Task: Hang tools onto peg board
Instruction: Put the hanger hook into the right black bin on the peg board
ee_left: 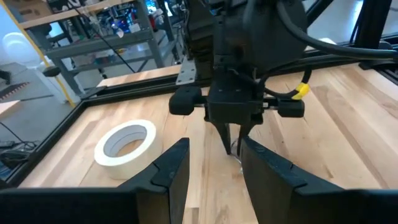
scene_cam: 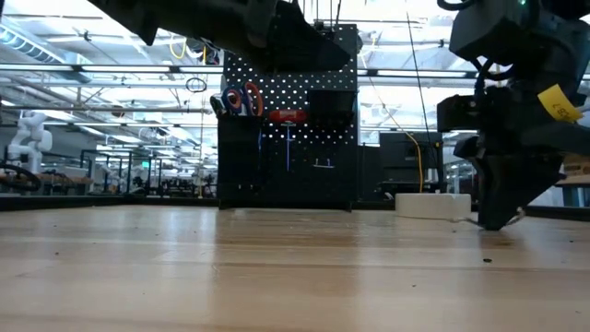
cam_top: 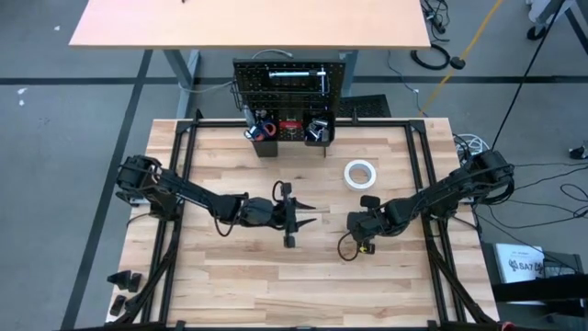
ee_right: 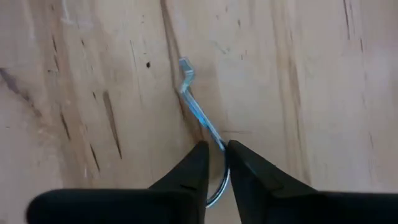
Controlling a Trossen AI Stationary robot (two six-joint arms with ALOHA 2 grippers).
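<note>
A small silvery wire hook lies flat on the tan tabletop at the right of centre. My right gripper points down at it and is closing on its shaft; the low view shows that gripper reaching the table. My left gripper hangs open and level left of centre, aimed at the right gripper, with nothing between its fingers. A white tape roll lies flat behind the right gripper. The black peg board stands upright at the far edge, with tools in its bins. My right gripper is closing its two fingertips on the wire hook's straight shaft, near where the shaft passes into the curved end. The fingers come from above, steeply downward, and lie across the wire. The hook lies on the tabletop, its bent end pointing away.
The tape roll lies close beside both grippers. A black frame runs along the table's left, right and far edges. The near half of the tabletop is bare wood. Dark parts lie off the near left corner.
</note>
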